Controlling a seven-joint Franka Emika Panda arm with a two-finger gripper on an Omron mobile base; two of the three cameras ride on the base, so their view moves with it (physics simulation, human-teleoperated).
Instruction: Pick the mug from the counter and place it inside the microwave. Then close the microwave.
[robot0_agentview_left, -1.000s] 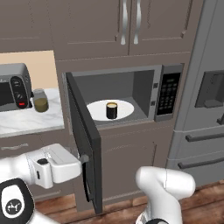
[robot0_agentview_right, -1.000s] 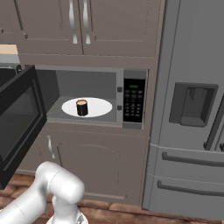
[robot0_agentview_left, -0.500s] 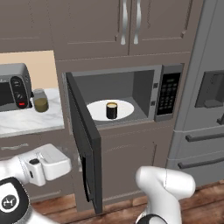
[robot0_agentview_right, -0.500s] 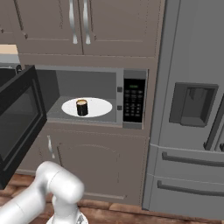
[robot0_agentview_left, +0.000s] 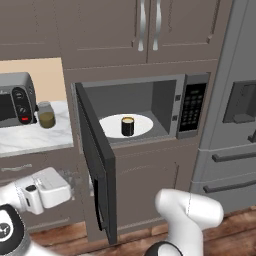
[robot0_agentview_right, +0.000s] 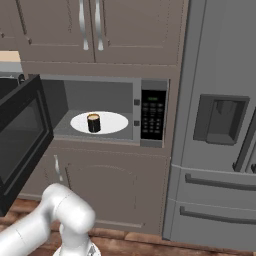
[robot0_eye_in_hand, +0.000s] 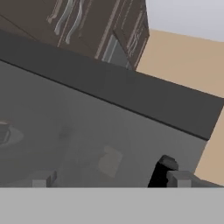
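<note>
A tall stainless refrigerator (robot0_agentview_right: 220, 125) stands at the right, beside grey-brown wall cabinets (robot0_agentview_left: 145, 30) with paired silver handles. Below those cabinets sits the built-in microwave (robot0_agentview_left: 165, 107), its cavity wide open and its black keypad panel (robot0_agentview_right: 152, 114) on the right side. The microwave door (robot0_agentview_left: 97, 160) swings out to the left, standing edge-on in the left base view and showing its black glass face in the right base view. The white robot arm (robot0_agentview_right: 55, 220) bends low in front of the lower cabinet, and its hand reaches to the outer side of the open door, low and to the left. To the left of the microwave, the white marble counter (robot0_agentview_left: 30, 142) carries a silver toaster oven (robot0_agentview_left: 15, 100) at its back edge, with an olive-yellow lidded jar (robot0_agentview_left: 47, 115) just beside it toward the microwave. Inside the cavity lies the white round turntable plate (robot0_agentview_left: 107, 125), and the small black mug (robot0_agentview_left: 128, 126) stands upright near its front edge. In the hand view the pincer (robot0_eye_in_hand: 105, 181) faces the grey glass of the door, its two grey tips spread wide apart with a dark part of the door between them.
</note>
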